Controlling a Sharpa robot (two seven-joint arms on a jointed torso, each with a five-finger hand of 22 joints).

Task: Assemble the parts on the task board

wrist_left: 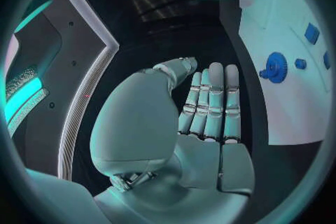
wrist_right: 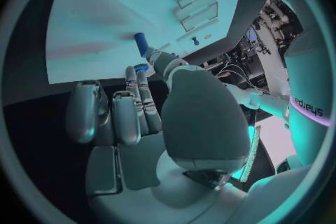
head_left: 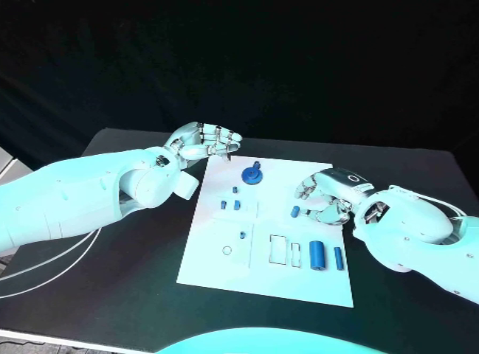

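Note:
The white task board point(head_left: 269, 274) lies mid-table. On it are a blue gear point(head_left: 252, 175), three small blue parts point(head_left: 237, 193) below the gear, and two blue cylinders point(head_left: 316, 255) near its right edge. My right hand point(head_left: 326, 195) hovers over the board's right side. Its thumb and a fingertip are still open above a small blue peg point(head_left: 294, 212), which the right wrist view shows as the peg point(wrist_right: 141, 45) against the board point(wrist_right: 91, 22). My left hand point(head_left: 202, 141) hangs beyond the board's far left corner. In the left wrist view that hand point(wrist_left: 206, 112) has straight fingers and holds nothing.
Rectangular slots point(head_left: 277, 249) and small round holes point(head_left: 227, 251) mark the board's near half. The black table point(head_left: 122, 287) surrounds the board, with bare room to its left and right. Cables point(head_left: 48, 265) trail under my left arm.

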